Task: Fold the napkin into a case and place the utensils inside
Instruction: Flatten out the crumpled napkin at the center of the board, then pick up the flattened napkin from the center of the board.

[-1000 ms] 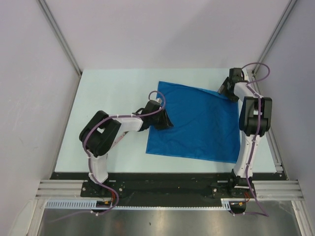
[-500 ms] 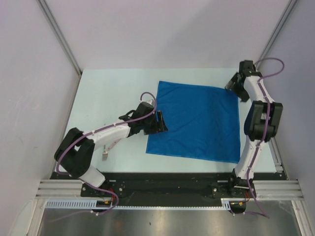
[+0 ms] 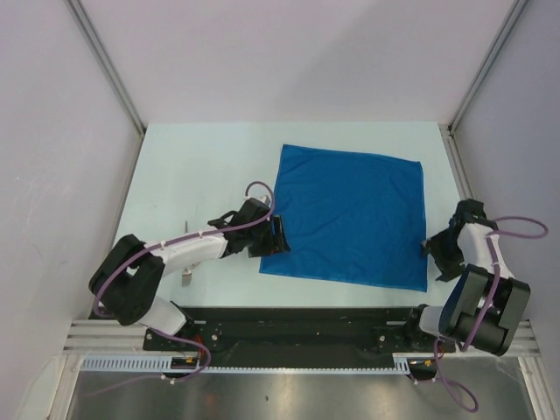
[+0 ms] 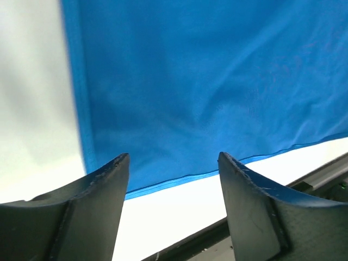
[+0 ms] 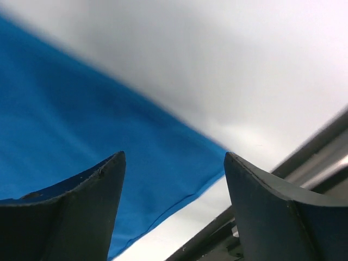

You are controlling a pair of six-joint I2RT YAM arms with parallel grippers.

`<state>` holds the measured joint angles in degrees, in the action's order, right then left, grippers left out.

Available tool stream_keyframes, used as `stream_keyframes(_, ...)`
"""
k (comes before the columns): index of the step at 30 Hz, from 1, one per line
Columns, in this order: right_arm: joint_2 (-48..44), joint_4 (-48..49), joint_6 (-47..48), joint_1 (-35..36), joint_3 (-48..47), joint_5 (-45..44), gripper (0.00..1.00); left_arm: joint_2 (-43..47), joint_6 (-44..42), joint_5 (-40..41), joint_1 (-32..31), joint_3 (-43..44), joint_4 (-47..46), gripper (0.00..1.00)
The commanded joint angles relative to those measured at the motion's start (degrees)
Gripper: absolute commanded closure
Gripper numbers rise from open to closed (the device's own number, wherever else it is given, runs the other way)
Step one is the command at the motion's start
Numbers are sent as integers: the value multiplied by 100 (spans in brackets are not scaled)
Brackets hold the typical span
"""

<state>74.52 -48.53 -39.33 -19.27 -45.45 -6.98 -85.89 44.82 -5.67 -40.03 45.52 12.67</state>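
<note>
The royal-blue napkin (image 3: 350, 219) lies spread flat as one square in the middle of the table, and no case is in view. My left gripper (image 3: 278, 237) is open at the napkin's left edge near its near-left corner. In the left wrist view the napkin (image 4: 206, 81) lies just beyond the empty left gripper (image 4: 173, 157). My right gripper (image 3: 435, 250) is open beside the near-right corner. The right wrist view has the napkin's corner (image 5: 109, 136) ahead of the empty right gripper (image 5: 173, 155). A slim grey utensil (image 3: 186, 278) pokes out from under the left arm.
The white table (image 3: 201, 166) ends at a black rail (image 3: 289, 313) along the near edge, close to the napkin's near hem. Grey walls (image 3: 280, 61) enclose the back and sides. A metal frame strip (image 3: 464, 188) runs along the table's right edge.
The right arm has swung from the napkin's far-right corner back to its near-right corner. The left gripper has opened and slid along the left edge toward the near corner. The napkin lies flatter.
</note>
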Motion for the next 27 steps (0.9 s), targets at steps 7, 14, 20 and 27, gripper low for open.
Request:
stream_keyframes(7,-517,186,-233,-710,801,374,45,625,211,295,-22,-298,-212,32)
stream_keyframes(14,-834,81,-541,-569,1283,171,43,871,176,163,-14,-465,-379,34)
stream_keyframes(20,-790,203,-874,-499,1503,-110,44,1100,80,294,22,-500,-187,34)
stream_keyframes(27,-632,502,-822,-446,1495,-93,70,1232,264,550,66,-798,52,33)
